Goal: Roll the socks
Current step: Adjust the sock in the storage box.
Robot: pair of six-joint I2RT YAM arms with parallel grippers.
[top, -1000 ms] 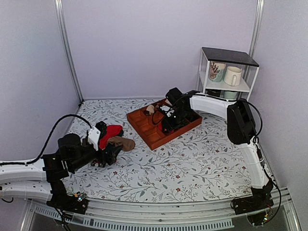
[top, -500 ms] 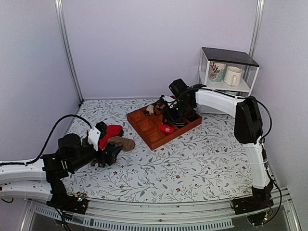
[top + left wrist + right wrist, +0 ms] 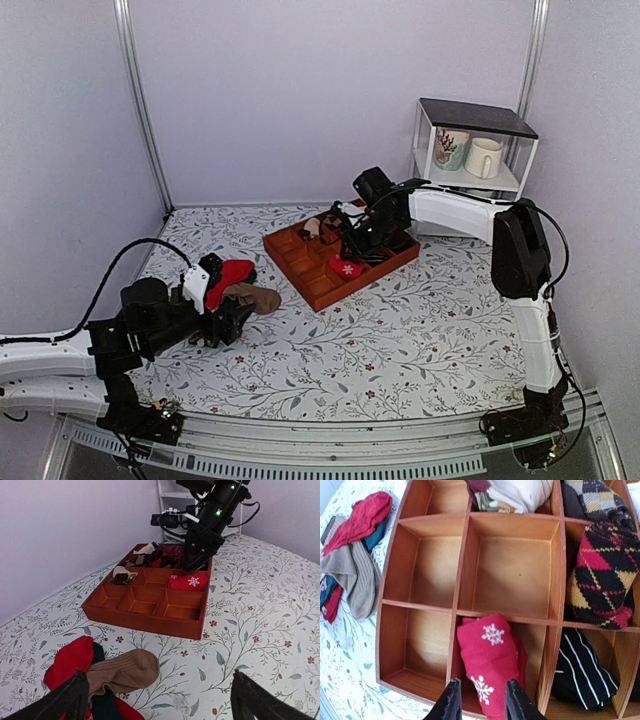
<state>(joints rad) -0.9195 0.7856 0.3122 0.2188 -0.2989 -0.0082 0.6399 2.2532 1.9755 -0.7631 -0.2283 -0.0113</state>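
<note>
Now | socks (image 3: 487,672) rolled, seated in tray (image 3: 461,565) compartment | right claw (image 3: 481,702) spread, empty, over them | advise: lift straight up without snagging socks.

No text, label, brand or number is readable anywhere.

The pincer (image 3: 482,686) stands with its two dark fingers (image 3: 451,702) spread apart, and the socks (image 3: 487,660), a red bundle with white snowflake marks, lie between and just beyond them in a compartment of the wooden tray (image 3: 465,565). Just right of the pincer sits a black-and-white striped bundle (image 3: 580,672); farther beyond on that side, an argyle bundle (image 3: 600,580). Far off to its left, loose socks (image 3: 350,565) lie heaped on the tabletop (image 3: 342,680)
</note>
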